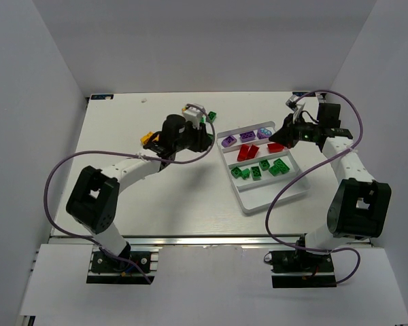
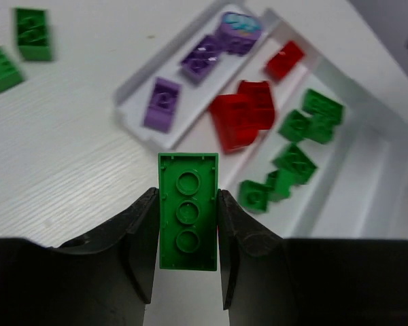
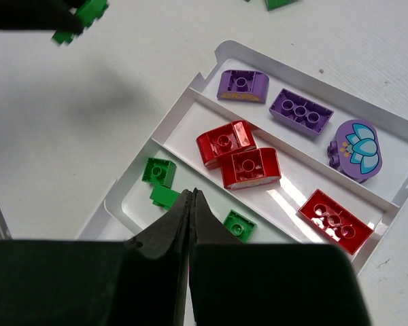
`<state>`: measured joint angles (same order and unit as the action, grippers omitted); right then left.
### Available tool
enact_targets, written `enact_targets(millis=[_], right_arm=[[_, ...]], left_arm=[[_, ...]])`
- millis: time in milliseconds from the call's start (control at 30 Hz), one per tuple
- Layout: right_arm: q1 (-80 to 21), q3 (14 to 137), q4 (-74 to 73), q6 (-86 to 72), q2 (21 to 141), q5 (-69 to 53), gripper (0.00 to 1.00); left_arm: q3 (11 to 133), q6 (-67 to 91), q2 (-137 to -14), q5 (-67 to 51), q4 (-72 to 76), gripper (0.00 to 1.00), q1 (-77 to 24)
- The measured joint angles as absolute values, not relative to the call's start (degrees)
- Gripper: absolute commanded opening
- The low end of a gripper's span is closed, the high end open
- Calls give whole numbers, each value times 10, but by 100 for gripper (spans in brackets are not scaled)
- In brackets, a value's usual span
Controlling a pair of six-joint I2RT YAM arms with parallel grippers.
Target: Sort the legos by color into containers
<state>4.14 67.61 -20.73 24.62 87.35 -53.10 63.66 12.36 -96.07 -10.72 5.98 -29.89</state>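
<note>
i have the left gripper pinching a green brick by its long sides, the hollow underside facing the wrist camera. in the top view it sits over the table, just at 9 o'clock of the white tray. the right gripper has its fingers pressed together tip to tip and hangs above the tray's red lane. purple bricks lie in the 12 o'clock lane, red bricks in the next and green bricks in the third. two loose green bricks lie on the table at 10 o'clock in the left wrist view.
</note>
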Motion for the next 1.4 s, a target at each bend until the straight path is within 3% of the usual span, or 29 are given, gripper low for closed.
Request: enact_targets(millis=[267, 700, 1167, 1400], right_arm=[[41, 676, -187, 212, 874, -531, 0], [41, 624, -164, 191, 812, -520, 0], [41, 615, -155, 188, 795, -499, 0], [41, 615, -152, 184, 795, -496, 0]], left_arm=[[657, 150, -1009, -178, 95, 22, -395], [908, 160, -1235, -202, 38, 34, -464], [958, 177, -1271, -201, 3, 61, -483], [958, 176, -1272, -187, -14, 65, -483]])
